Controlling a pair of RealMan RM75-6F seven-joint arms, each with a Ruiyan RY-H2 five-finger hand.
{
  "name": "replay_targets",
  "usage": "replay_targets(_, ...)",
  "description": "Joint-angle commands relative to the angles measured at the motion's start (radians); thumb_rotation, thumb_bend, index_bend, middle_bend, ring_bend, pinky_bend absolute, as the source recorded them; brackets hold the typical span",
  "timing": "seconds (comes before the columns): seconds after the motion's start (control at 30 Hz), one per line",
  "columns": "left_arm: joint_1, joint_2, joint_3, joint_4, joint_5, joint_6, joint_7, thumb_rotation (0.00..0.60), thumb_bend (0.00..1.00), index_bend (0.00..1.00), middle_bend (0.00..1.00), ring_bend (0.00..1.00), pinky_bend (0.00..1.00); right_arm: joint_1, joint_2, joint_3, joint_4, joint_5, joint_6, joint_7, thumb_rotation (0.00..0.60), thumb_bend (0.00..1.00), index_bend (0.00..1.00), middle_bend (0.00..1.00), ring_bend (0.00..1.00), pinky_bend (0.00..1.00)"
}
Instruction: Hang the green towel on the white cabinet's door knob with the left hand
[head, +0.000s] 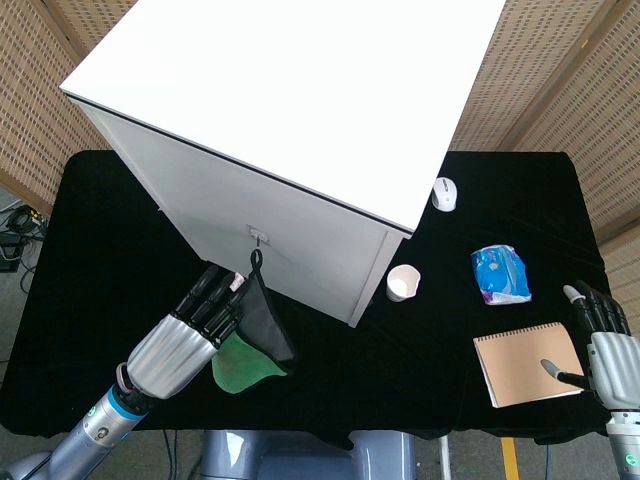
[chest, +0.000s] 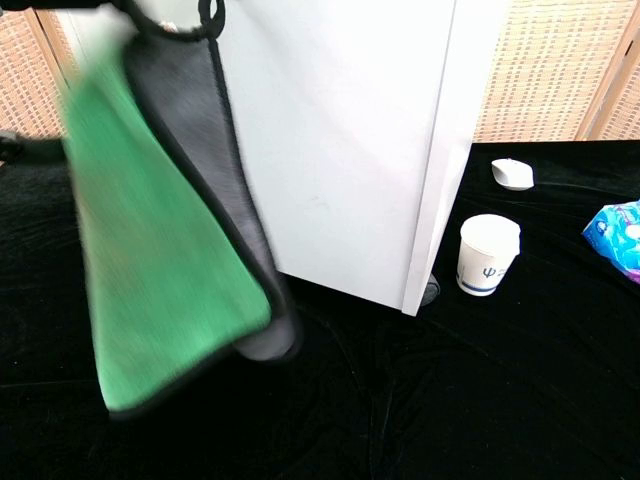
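The towel (head: 250, 340) hangs in the air in front of the cabinet (head: 300, 110), near the table's front-left part, held up at its top by the door knob, with the left hand (head: 190, 330) opening just beside the small black loop (head: 256, 259). That loop is over the knob (head: 258, 236) on the door, so the towel is hung. In the chest view the cloth drapes in a soft fold, green fleece on one face, grey on the other, with a black bound hem; it looks light and limp, so it will swing and sag rather than keep any shape. The loop is probably the only part that could catch on the knob, so the best hold was right beside it, keeping it open and upright. The right hand (head: 603, 345) hovers over the table's front-right corner, fingers spread and holding nothing, one fingertip over the notebook (head: 528, 362).
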Motion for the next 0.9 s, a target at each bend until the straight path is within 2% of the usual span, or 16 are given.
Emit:
replay_targets(0.03,0.003,-0.002,0.0,0.003,0.005,0.008,-0.005,0.6,0.02,0.0,0.0,0.0,0.0,0.0,0.0,0.0,0.0,0.001,0.0,0.0,0.6,0.07,0.0,0.0,0.0,0.0)
replay_targets(0.17,0.012,-0.002,0.007,0.006,0.009,0.023,-0.022,0.6,0.02,0.0,0.0,0.0,0.0,-0.001,0.0,0.001,0.001,0.0,0.001,0.001,0.6,0.07,0.0,0.0,0.0,0.0)
replay_targets(0.33,0.078,0.002,0.057,0.043,0.037,0.128,-0.093,0.6,0.02,0.0,0.0,0.0,0.0,0.0,0.0,0.001,0.002,-0.001,0.002,0.003,0.6,0.07,0.0,0.0,0.0,0.0)
replay_targets(0.43,0.136,0.001,0.098,0.085,0.01,0.196,-0.164,0.6,0.02,0.0,0.0,0.0,0.0,0.0,-0.001,0.0,0.003,0.0,0.0,-0.001,0.6,0.07,0.0,0.0,0.0,0.0)
replay_targets(0.5,0.178,0.0,0.121,0.109,-0.045,0.225,-0.215,0.6,0.02,0.0,0.0,0.0,0.0,0.0,-0.002,-0.001,0.002,-0.003,0.001,-0.006,0.6,0.07,0.0,0.0,0.0,0.0)
replay_targets(0.63,0.234,0.012,0.15,0.099,-0.206,0.214,-0.328,0.6,0.02,0.0,0.0,0.0,0.0,0.002,-0.006,-0.001,0.0,-0.005,0.0,-0.021,0.6,0.07,0.0,0.0,0.0,0.0)
replay_targets(0.77,0.258,0.023,0.143,0.115,-0.335,0.189,-0.391,0.6,0.02,0.0,0.0,0.0,0.0,0.006,-0.009,-0.003,-0.001,-0.007,-0.005,-0.028,0.6,0.07,0.0,0.0,0.0,0.0)
replay_targets(0.9,0.269,0.013,0.132,0.17,-0.373,0.188,-0.416,0.6,0.02,0.0,0.0,0.0,0.0,0.007,-0.012,-0.003,0.004,-0.004,-0.01,-0.032,0.6,0.07,0.0,0.0,0.0,0.0)
